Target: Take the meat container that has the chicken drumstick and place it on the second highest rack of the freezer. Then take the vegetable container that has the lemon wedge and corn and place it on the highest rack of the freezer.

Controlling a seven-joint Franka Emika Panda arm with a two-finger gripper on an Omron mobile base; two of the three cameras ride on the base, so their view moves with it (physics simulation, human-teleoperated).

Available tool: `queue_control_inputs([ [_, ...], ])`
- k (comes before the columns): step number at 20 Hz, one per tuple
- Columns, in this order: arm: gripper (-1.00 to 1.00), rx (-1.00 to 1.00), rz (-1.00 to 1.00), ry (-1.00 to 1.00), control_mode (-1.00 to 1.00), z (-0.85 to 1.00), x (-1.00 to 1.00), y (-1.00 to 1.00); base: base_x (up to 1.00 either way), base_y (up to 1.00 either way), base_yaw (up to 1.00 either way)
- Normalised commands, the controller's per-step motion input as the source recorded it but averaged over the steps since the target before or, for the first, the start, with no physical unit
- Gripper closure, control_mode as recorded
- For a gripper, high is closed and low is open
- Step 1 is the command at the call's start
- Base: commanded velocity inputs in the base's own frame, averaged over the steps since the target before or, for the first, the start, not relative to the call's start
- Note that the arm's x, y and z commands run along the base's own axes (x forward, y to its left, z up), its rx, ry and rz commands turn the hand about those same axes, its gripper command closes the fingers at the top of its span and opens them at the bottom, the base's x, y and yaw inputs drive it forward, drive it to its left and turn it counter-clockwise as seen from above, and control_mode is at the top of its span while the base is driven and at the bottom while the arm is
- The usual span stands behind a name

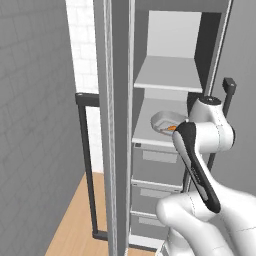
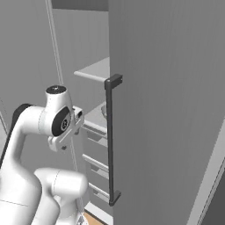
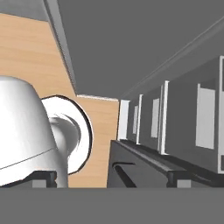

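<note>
The freezer (image 1: pixel 172 35) stands open in front of me. Its highest rack (image 1: pixel 165 75) is a bare light-grey shelf. On the shelf below sits the meat container (image 1: pixel 161 120), with the orange chicken drumstick (image 1: pixel 171 128) inside; my forearm covers its right part. A sliver of the container (image 2: pixel 104 110) also peeks out beside the door edge. My gripper (image 3: pixel 113 178) is open and holds nothing. It points down past the drawer fronts (image 3: pixel 192 122) at the wooden floor, apart from the tub. The corn and the lemon wedge are out of view.
The freezer door with its long black bar handle (image 2: pixel 109 140) stands close on my right. Another black bar handle (image 1: pixel 86 160) hangs on a door panel at the left. Grey drawers (image 1: pixel 157 170) stack under the shelves. Wooden floor (image 1: pixel 75 215) lies below.
</note>
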Motion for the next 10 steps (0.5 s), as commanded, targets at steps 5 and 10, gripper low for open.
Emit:
queue_control_inputs([
  [5, -1.00, 0.00, 0.00, -0.01, -1.00, 0.00, -0.03, 0.04, 0.00, 0.00, 0.00],
  [10, -1.00, 0.00, 0.00, 0.00, -1.00, 0.00, 0.00, 0.00, 0.00, 0.00, 0.00],
])
